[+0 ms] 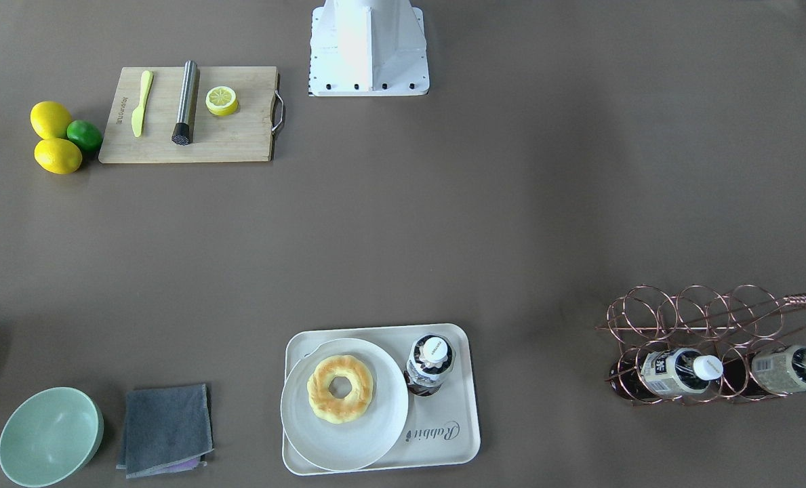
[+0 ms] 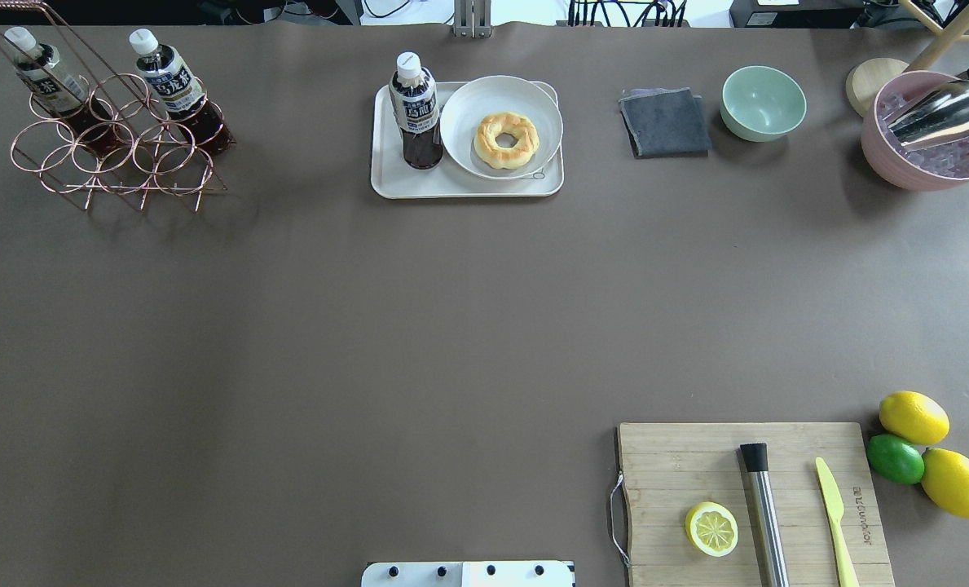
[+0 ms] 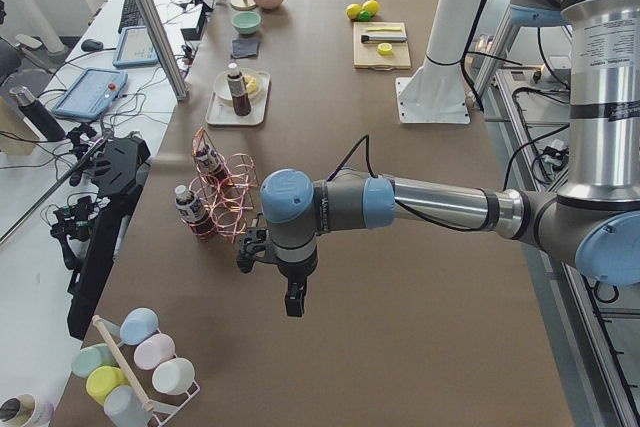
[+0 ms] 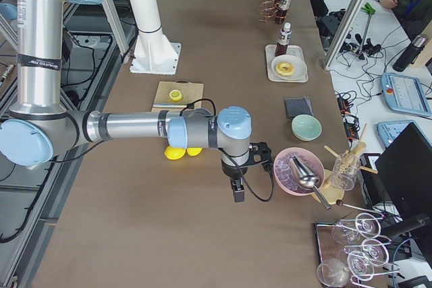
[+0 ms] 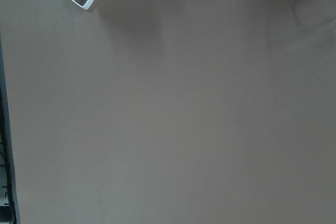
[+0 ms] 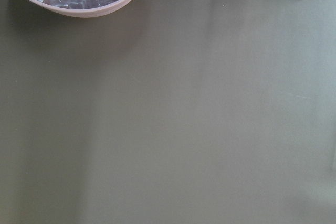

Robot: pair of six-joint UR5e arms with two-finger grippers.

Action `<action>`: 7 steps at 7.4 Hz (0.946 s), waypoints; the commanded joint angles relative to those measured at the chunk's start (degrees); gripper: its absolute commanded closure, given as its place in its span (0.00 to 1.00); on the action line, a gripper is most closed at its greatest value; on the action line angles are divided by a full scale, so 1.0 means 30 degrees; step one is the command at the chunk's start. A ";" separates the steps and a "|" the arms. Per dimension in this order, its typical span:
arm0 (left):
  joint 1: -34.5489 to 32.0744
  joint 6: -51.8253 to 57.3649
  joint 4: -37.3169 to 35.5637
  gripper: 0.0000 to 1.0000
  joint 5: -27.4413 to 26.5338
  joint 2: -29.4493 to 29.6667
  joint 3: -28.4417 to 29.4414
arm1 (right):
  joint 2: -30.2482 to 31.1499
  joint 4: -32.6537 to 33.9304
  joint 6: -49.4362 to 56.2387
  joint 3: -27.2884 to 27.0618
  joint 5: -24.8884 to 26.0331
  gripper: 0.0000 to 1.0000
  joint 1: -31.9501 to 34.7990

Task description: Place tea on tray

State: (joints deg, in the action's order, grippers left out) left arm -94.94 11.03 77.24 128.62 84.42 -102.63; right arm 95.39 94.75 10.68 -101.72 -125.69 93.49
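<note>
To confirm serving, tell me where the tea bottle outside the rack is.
In the overhead exterior view, the tea stands upright at the left end of the tray, beside the plate holding the doughnut.

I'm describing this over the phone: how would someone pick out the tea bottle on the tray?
Find the cream-white rectangular plastic tray at the brown table's far edge. On it, beside a round white plate, stands a small clear plastic bottle of dark tea with a white cap. Its two twins stand in the copper wire rack.
</note>
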 commanded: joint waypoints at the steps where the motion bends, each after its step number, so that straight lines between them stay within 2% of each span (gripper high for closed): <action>1: 0.0035 0.0042 0.0092 0.02 -0.0188 -0.0425 0.0546 | -0.0512 0.2958 0.0190 -0.0691 -0.0140 0.00 0.0303; 7: 0.0035 -0.0016 0.0092 0.02 -0.0129 -0.0514 0.1044 | -0.0391 0.2959 0.0132 -0.0341 -0.0202 0.00 -0.0136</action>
State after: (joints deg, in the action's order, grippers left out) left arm -94.80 11.08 77.51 128.24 82.92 -99.57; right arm 94.21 103.62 11.08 -102.78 -126.23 93.55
